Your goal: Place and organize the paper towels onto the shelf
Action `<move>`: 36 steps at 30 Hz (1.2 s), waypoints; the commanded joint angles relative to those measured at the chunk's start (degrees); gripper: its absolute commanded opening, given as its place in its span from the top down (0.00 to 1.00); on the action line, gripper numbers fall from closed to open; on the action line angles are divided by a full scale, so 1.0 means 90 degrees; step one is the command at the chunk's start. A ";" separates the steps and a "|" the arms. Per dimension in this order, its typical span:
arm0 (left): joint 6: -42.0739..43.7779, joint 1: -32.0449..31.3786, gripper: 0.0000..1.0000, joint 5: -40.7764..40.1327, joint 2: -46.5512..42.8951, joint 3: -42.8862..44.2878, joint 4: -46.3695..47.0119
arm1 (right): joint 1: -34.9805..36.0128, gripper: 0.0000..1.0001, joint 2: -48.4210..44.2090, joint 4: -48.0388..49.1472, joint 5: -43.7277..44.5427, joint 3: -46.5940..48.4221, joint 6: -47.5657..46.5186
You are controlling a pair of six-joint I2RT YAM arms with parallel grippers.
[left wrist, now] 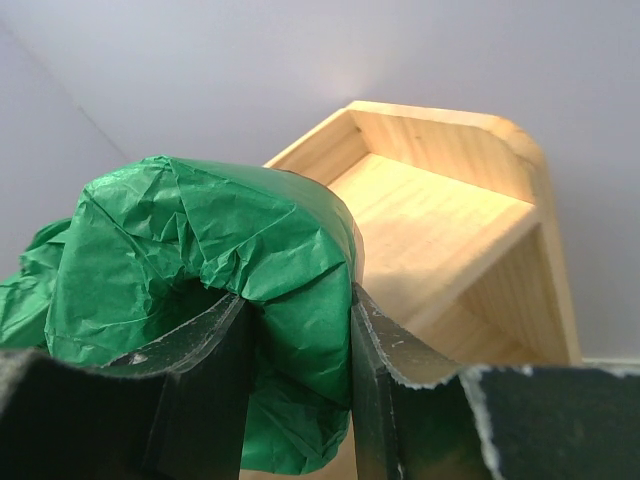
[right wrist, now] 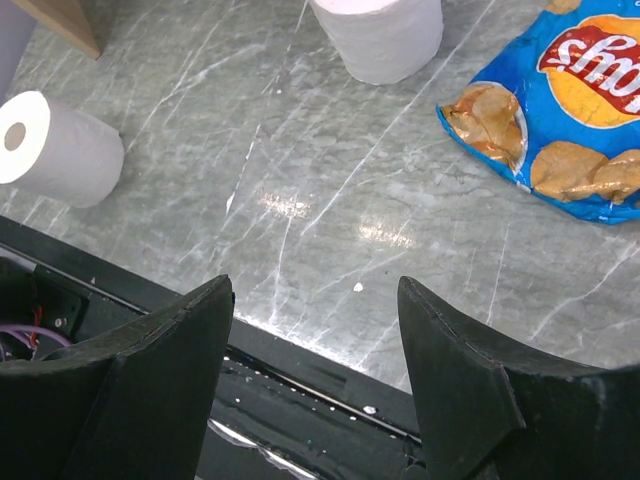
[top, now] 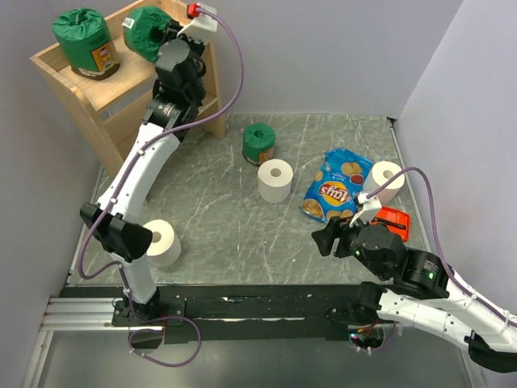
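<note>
My left gripper (top: 161,40) is shut on a green-wrapped paper towel roll (top: 144,32) and holds it over the top tier of the wooden shelf (top: 77,81). In the left wrist view the fingers pinch the green wrap (left wrist: 220,260) with the shelf top (left wrist: 440,220) beyond. Another green roll (top: 85,42) stands on the shelf top. A third green roll (top: 259,144) and a white roll (top: 275,179) stand mid-table. White rolls lie at the left (top: 160,242) and far right (top: 386,179). My right gripper (top: 327,240) is open and empty above the table's near edge (right wrist: 315,300).
A blue snack bag (top: 336,186) lies right of centre, also in the right wrist view (right wrist: 560,110). A red tray (top: 393,221) lies beside the right arm. The black base rail (top: 258,307) runs along the near edge. Grey walls close in left and right.
</note>
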 commanded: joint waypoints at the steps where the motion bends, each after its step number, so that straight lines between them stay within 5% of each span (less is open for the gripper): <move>1: 0.0103 0.0185 0.70 0.0127 -0.0033 0.0357 0.0561 | -0.0003 0.26 -0.0094 0.0001 0.0124 0.0251 0.0053; 36: 0.0142 0.0664 0.73 -0.0596 -0.0804 -0.0453 0.0425 | -0.0003 0.25 -0.0378 -0.0126 0.0251 0.0202 0.0014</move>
